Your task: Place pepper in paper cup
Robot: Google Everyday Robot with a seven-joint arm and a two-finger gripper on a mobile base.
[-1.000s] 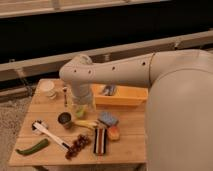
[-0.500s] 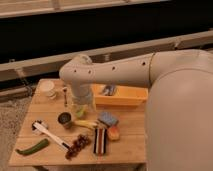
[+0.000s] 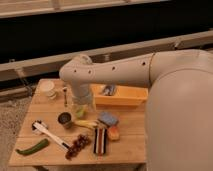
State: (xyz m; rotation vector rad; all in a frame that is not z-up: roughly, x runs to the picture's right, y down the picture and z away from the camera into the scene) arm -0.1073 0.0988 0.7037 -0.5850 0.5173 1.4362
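Arm (image 3: 117,69) was off-white: smooth rounded shells, one tube-like link with a few small dark dots along it. Bulbous joint (image 3: 76,72) in the same colour. Big pale grey-white body shell (image 3: 180,115), plain, no markings legible. Gripper (image 3: 82,103) hung under that joint, above the table (image 3: 129,147).

I count three cups on the counter (image 3: 127,150): one paper cup (image 3: 48,89), one yellow-green cup (image 3: 80,112) and one dark metal cup (image 3: 64,118). One pepper (image 3: 32,146), one banana (image 3: 87,123), one grape bunch (image 3: 76,145), one yellow tray (image 3: 122,96). One tool (image 3: 82,102), right over the yellow-green cup.
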